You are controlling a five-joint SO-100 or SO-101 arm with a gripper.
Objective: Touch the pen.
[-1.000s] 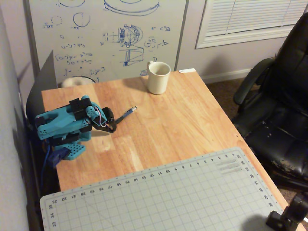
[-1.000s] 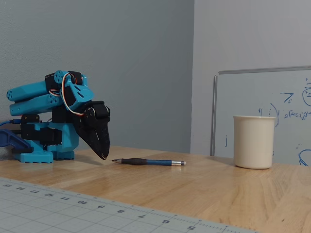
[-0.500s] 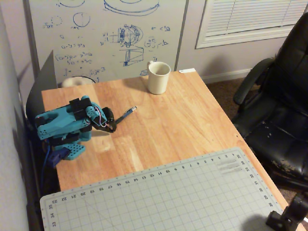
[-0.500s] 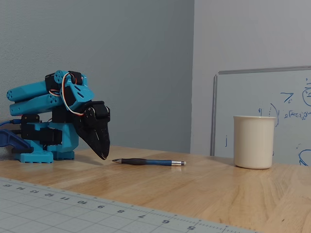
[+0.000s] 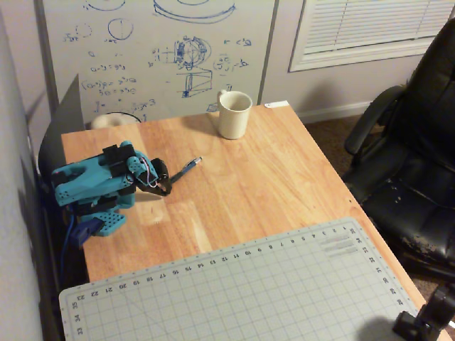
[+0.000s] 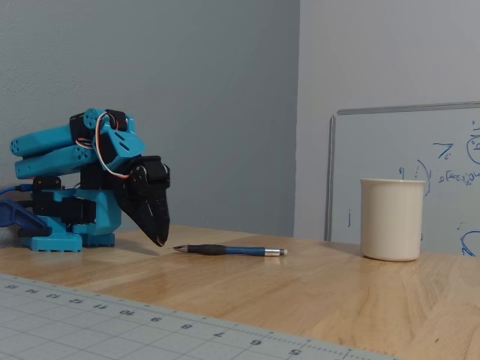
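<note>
The pen is slim and dark blue-black with a silvery tip. It lies flat on the wooden table, left of centre in the overhead view, and shows side-on in the fixed view. My gripper is black, on a folded blue arm. It points down at the table with its jaws together and empty. In the fixed view the gripper is just left of the pen's near end, with a small gap showing between them.
A cream mug stands at the table's far edge, also in the fixed view. A grey cutting mat covers the near part. A whiteboard leans behind the table. A black office chair stands at the right.
</note>
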